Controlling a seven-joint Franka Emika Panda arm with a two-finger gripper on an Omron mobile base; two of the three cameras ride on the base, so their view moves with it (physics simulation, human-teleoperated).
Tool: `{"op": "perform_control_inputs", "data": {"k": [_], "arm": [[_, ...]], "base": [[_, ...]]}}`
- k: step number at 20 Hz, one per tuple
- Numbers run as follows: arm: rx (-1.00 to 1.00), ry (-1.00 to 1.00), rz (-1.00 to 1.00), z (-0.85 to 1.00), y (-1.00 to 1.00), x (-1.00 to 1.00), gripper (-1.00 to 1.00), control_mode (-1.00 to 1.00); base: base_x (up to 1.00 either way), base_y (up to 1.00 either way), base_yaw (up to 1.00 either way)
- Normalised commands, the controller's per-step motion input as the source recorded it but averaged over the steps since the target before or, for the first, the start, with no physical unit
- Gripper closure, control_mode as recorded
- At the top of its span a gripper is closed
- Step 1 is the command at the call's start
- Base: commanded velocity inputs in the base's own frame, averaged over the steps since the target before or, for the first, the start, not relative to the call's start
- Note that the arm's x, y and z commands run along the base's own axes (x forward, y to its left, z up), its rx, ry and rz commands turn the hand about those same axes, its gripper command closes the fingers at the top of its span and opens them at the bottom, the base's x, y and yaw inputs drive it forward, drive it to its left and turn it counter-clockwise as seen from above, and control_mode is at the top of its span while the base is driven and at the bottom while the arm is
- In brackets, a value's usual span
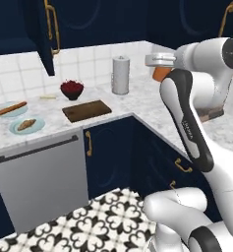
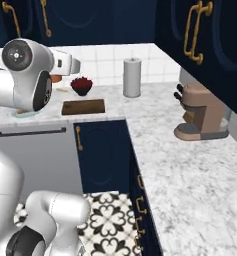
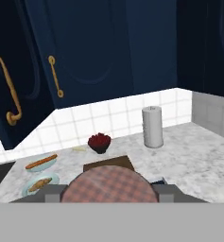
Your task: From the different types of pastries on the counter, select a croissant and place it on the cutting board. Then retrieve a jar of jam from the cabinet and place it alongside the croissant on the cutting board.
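Left base view: we list the cutting board [image 1: 87,110] bare on the counter [image 1: 137,101], the croissant [image 1: 26,124] on a plate [image 1: 38,127], and the bread stick [image 1: 11,108].

Right base view: paper-towel roll [image 2: 132,77], bowl of berries [image 2: 81,85].

Hand view: the gripper [image 3: 112,185] clamps the jar of jam [image 3: 112,186], short of the board.

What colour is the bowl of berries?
The bowl is dark, nearly black, with red berries heaped inside. The left base view shows it best, beside the cutting board.
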Motion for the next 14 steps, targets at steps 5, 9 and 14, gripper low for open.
{"op": "perform_control_inputs", "data": {"k": [5, 9, 14], "arm": [[0.0, 0.0, 0.0, 0.0, 0.0, 0.0, 1.0, 1.0], [0.0, 0.0, 0.0, 0.0, 0.0, 0.0, 1.0, 1.0], [0.0, 0.0, 0.0, 0.0, 0.0, 0.0, 1.0, 1.0]], "base": [[0.14, 0.41, -0.3], [-0.01, 0.77, -0.15], [0.58, 0.49, -0.12]]}}
